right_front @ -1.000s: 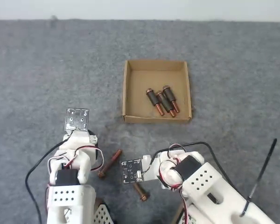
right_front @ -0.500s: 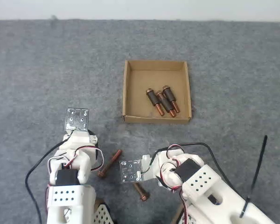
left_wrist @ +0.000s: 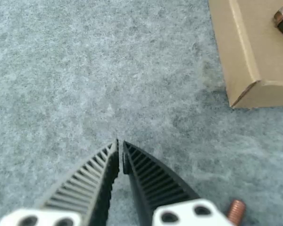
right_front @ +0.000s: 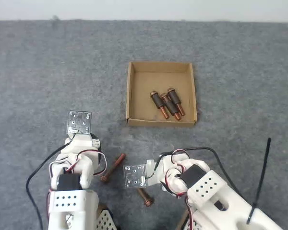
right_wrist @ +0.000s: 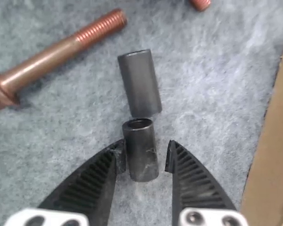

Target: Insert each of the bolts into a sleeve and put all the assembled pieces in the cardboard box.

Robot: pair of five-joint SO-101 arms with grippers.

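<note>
Right wrist view: my right gripper (right_wrist: 145, 145), fingers apart, straddles a sleeve (right_wrist: 141, 160) lying on carpet (right_wrist: 217, 70), axis pointing ahead at a second sleeve (right_wrist: 139, 83); high view: three assembled pieces (right_front: 166, 103) in the box (right_front: 130, 93); left gripper (left_wrist: 120, 143) fingers together.

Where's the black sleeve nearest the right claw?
In the right wrist view, that sleeve lies on the grey carpet between the right claw's open fingers. A second sleeve lies just beyond its end, with a bolt beside that one.
</note>
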